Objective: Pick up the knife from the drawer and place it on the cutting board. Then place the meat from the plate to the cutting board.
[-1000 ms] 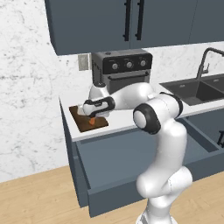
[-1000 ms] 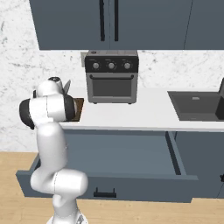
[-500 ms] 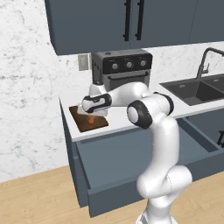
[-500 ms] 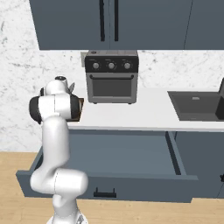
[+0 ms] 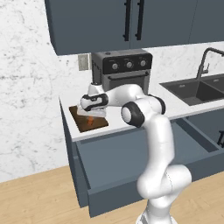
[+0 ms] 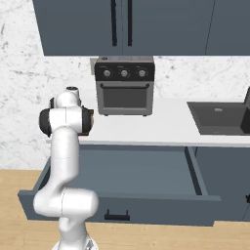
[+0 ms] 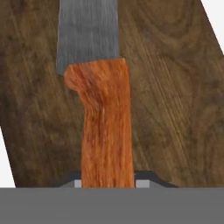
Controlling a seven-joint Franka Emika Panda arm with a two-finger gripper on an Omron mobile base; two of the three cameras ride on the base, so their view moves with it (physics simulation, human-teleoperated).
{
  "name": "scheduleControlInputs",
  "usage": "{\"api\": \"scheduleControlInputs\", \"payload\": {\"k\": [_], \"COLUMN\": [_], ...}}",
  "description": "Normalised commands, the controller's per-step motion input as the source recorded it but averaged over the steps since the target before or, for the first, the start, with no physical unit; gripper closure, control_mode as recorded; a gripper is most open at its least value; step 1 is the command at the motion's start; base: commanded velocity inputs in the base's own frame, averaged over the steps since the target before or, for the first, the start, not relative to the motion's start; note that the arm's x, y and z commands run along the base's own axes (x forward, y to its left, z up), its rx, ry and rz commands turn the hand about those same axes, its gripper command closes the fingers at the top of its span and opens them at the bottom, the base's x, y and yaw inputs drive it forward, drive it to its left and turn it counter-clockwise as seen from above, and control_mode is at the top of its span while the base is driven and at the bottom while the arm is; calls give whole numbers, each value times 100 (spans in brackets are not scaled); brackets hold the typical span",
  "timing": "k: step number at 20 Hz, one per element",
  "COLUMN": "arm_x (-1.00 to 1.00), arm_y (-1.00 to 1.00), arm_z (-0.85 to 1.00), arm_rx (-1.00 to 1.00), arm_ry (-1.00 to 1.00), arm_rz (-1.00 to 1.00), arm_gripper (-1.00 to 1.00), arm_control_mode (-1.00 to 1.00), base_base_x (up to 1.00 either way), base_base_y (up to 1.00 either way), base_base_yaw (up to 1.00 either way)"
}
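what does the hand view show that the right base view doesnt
Hand view alone: the knife, orange handle and grey blade, over the cutting board, with the gripper at the handle's end. Right base view alone: the toaster oven, the open drawer and the sink. Shared: the white counter, seen at the hand view's corners.

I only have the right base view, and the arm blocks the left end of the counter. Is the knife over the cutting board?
Observer: Yes. In the hand view the knife lies along the dark cutting board, orange handle between the tool's finger tips.
Operator: Blade over the wood too?
Observer: Yes, the grey blade has wood grain on both sides.
Operator: Where is the board on the counter?
Observer: In the left base view it sits at the counter's left end, in front of the toaster oven.
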Motion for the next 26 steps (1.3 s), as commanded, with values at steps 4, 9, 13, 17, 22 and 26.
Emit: {"api": "scheduleControlInputs", "payload": {"k": [4,9,13,17,22,26], "arm_x": [-45,-90,-100,-100,-98,-66], "arm_y": [-5,-18,-50,-84,-100,-96], "arm_z": [0,47,57,46,60,68], "arm_rx": [0,2,3,2,1,0], "arm_ry": [-5,-21,-17,-16,-4,0], "arm_rz": [0,0,0,-2,0,0], "arm_gripper": [-100,-100,-100,-100,-100,-100], "arm_control_mode": [-100,-100,-100,-100,-100,-100], "base_base_x": [0,0,0,0,0,0], "base_base_y": [0,0,0,0,0,0], "base_base_yaw": [0,0,0,0,0,0]}}
